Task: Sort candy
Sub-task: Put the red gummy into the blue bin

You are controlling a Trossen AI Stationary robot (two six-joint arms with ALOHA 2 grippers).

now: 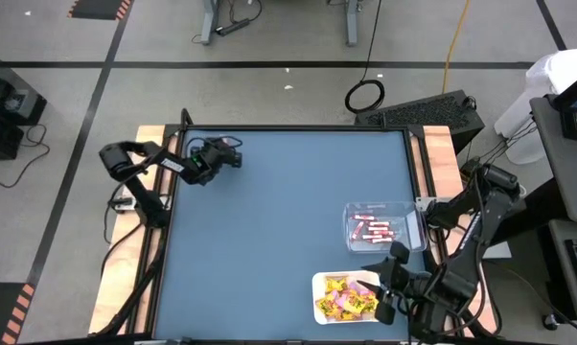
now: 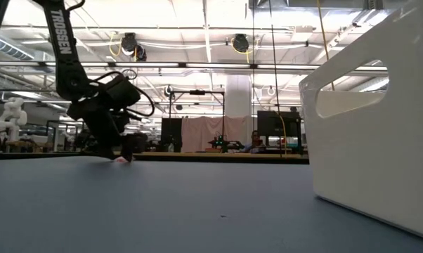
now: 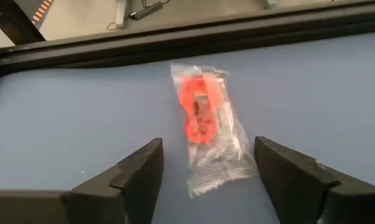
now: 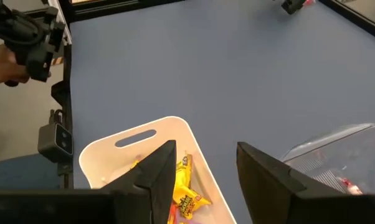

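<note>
One clear-wrapped red candy (image 3: 206, 127) lay between the spread fingers of the left gripper (image 3: 209, 180) at the high view's upper left; the right gripper (image 4: 206, 180), fingers apart, hovered over the white tray (image 4: 106, 155) at lower right.

The word "TROSSEN" is printed in white capitals down the dark arm link (image 2: 60, 31) at the upper left of the low view. Dark printed lettering is seen on a yellow candy packet (image 4: 186, 202) in the white tray (image 4: 106, 152) at the bottom centre of the right wrist view, but it cannot be made out. No other text, number or sign can be read in any view.
</note>
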